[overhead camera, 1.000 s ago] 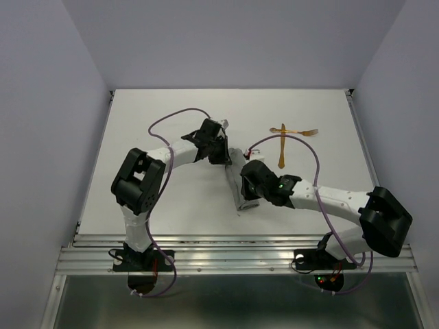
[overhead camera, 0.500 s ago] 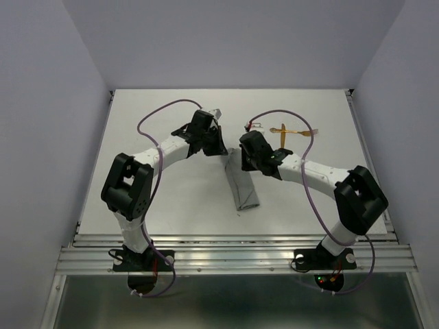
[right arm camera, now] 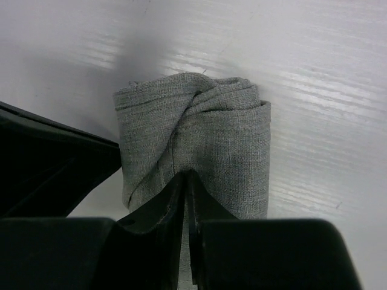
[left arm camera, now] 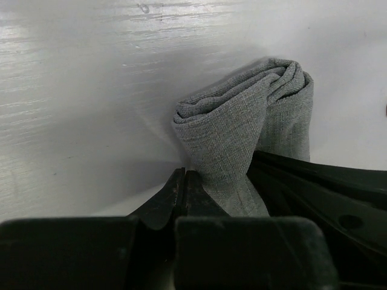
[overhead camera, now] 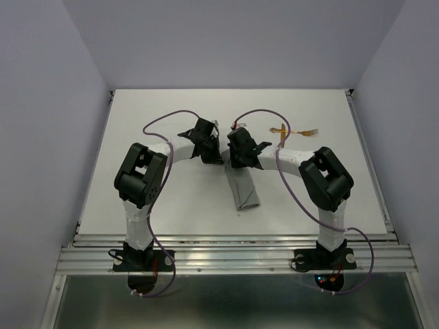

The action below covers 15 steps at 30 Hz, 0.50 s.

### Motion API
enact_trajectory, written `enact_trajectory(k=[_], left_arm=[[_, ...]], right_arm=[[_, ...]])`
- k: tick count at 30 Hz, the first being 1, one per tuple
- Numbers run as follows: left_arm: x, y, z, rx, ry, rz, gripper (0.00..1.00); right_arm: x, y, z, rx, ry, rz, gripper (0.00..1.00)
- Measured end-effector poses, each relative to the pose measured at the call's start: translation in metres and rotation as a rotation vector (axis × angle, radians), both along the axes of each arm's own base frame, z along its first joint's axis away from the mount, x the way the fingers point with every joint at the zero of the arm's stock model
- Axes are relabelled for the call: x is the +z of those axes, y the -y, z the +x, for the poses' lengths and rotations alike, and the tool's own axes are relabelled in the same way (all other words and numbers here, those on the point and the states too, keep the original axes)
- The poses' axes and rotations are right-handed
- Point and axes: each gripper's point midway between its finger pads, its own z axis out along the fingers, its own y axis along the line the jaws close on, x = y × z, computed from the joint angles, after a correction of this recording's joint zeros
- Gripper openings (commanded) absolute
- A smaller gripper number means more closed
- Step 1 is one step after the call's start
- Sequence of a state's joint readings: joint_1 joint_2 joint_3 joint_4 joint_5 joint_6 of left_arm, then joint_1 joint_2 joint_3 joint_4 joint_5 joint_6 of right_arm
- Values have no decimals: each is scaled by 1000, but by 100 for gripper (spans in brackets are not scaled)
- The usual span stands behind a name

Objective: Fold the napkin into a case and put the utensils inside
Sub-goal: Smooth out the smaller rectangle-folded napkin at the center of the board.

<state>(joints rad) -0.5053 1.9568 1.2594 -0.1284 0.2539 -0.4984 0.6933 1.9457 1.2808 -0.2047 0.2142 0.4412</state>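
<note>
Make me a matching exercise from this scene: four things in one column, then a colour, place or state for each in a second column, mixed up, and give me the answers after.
Column one:
1. napkin
2. utensils
3. right gripper
4. cables

Column two:
A. purple, looping
B. golden, lying off to the far right
C. shut on the napkin's far end
D. grey, folded into a narrow strip

Pairs: 1-D, 2-B, 3-C, 4-A

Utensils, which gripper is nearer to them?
Right. The right gripper pinches the far end of the folded napkin on the side toward the utensils, not touching them; the left gripper pinches the same end from the opposite side, farther away.
</note>
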Motion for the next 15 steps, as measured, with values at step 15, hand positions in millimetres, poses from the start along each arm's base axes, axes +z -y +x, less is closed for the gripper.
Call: enact_trajectory(k=[15], left_arm=[[1, 3, 3, -6, 8, -19, 0]], right_arm=[[-2, -23, 10, 46, 2, 62, 10]])
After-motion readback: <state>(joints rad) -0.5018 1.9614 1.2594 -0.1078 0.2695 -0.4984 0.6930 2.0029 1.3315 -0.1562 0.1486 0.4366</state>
